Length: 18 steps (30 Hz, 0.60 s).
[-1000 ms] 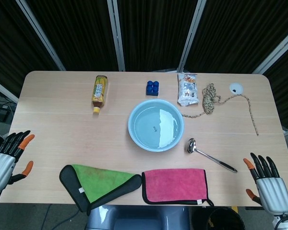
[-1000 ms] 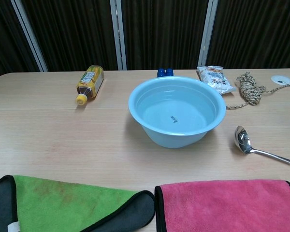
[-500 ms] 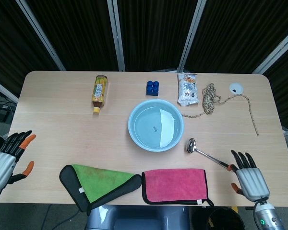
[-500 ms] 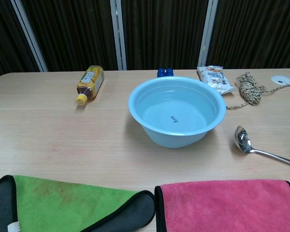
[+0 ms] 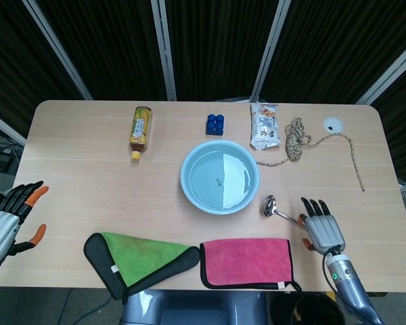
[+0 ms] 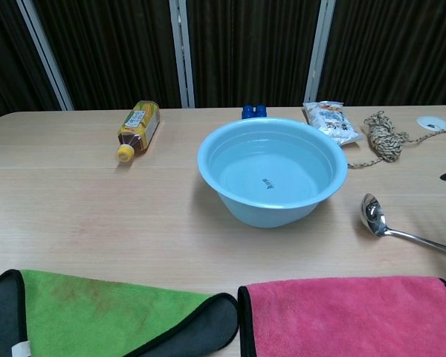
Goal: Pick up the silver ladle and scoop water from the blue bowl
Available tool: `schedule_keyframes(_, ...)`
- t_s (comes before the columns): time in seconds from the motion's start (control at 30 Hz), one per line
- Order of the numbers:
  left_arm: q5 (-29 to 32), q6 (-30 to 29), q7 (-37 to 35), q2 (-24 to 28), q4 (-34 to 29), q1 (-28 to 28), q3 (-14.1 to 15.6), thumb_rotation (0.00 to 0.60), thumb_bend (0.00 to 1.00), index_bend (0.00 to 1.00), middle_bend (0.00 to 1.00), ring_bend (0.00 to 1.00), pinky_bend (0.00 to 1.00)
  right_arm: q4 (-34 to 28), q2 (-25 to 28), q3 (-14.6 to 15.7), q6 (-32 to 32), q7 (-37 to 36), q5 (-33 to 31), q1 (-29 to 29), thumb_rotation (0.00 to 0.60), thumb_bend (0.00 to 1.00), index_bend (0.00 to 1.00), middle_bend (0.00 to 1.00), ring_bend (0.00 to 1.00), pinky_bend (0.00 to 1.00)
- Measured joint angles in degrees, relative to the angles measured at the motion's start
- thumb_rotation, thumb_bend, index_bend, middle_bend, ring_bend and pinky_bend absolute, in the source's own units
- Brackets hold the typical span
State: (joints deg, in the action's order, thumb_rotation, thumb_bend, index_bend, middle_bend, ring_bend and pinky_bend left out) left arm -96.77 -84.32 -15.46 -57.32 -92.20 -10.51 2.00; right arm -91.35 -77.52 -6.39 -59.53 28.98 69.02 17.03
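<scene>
right hand (image 5: pixel 323 227) fingers spread, holding nothing, over silver ladle (image 5: pixel 279 210) handle lower right, lined up to grab | left hand (image 5: pixel 5 222) loose, idle; blue bowl (image 5: pixel 220 177) center, waiting

A pale wooden table (image 5: pixel 88 169) stands before dark curtains (image 5: pixel 216 40) with grey metal posts (image 5: pixel 164 47).

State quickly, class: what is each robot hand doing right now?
Left robot hand: open, holding nothing, at the table's left edge.
Right robot hand: open, fingers spread over the silver ladle handle, not gripping it.
</scene>
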Motion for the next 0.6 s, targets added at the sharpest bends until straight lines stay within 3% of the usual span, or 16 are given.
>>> schedule_keyframes(0.6, 0.33, 1.56, 0.05, -0.38, 0.0, -1.04, -0.03, 0.6, 0.46, 0.0, 0.0, 0.0, 0.0, 9.01, -3.17, 0.15, 1.66, -6.95, -2.32, 2.54, 0.6, 0.24, 0.38, 0.0, 0.0, 0.0)
